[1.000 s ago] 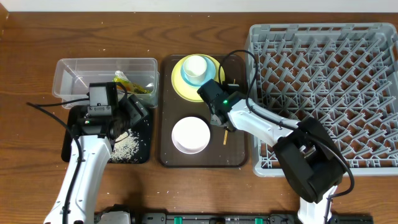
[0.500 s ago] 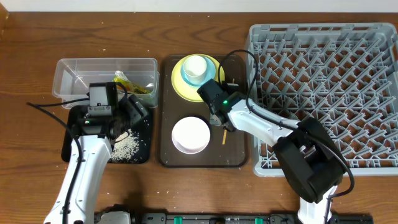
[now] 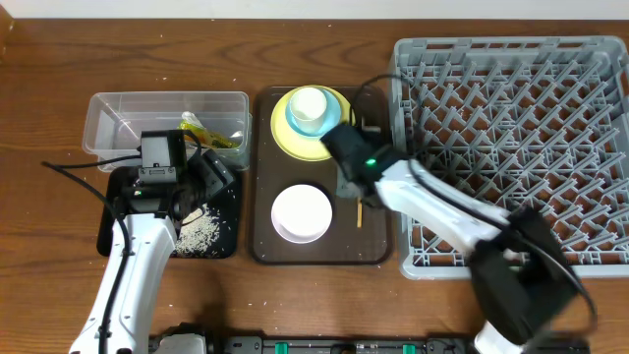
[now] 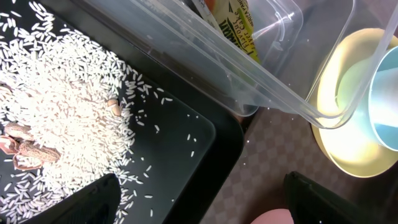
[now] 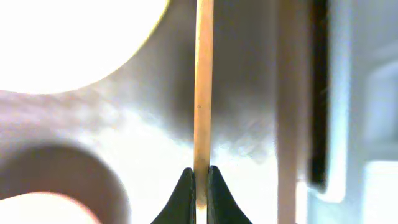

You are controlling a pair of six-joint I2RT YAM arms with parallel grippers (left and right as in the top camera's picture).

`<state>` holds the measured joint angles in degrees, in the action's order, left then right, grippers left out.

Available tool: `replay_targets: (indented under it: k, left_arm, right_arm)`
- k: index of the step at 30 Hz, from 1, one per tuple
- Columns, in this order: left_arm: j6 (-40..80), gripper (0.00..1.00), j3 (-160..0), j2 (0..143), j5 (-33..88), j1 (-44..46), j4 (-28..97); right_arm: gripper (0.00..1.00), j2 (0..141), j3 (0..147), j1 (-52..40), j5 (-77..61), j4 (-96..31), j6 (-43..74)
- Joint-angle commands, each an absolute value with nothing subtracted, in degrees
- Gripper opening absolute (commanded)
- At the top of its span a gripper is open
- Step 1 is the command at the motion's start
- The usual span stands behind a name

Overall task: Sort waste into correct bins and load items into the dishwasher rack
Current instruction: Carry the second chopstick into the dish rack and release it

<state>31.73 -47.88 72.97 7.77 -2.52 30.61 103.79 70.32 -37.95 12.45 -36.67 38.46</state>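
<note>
Overhead, the right gripper (image 3: pixel 351 185) sits low over the large brown serving tray (image 3: pixel 378 246). Its jaws are pinched together on one thin wooden chopstick (image 5: pixel 203 93), a narrow hold that suits lifting it toward the large grey plastic dishwasher rack (image 3: pixel 511 147) alongside. The round yellow plate (image 3: pixel 285 140) and white bowl (image 3: pixel 301 212) sit on that tray, not yet loaded. The left gripper (image 4: pixel 202 208) hangs with jaws wide apart over the shallow glossy black rectangular tray (image 4: pixel 205 155), where pale rice grains (image 4: pixel 68 118) lie. A green-and-orange snack wrapper (image 3: pixel 211 135) rests in the clear rectangular plastic tub (image 3: pixel 108 123).
</note>
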Motion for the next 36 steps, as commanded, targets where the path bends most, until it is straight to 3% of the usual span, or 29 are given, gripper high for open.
replay_targets:
  k: [1, 17, 36]
  left_arm:
    - [31.99, 0.87, -47.64, 72.55, 7.92, -2.72, 30.72]
    - [31.99, 0.87, -47.64, 72.55, 7.92, -2.72, 30.72]
    - [31.99, 0.87, -47.64, 72.55, 7.92, -2.72, 30.74]
  right_arm:
    - [0.01, 95.77, 70.57, -36.53, 13.28, -36.67, 29.67]
    - [0.00, 88.84, 70.52, -28.18, 19.25, -48.27, 22.20]
    - [0.01, 92.05, 69.56, -22.96, 17.32, -47.81, 20.08]
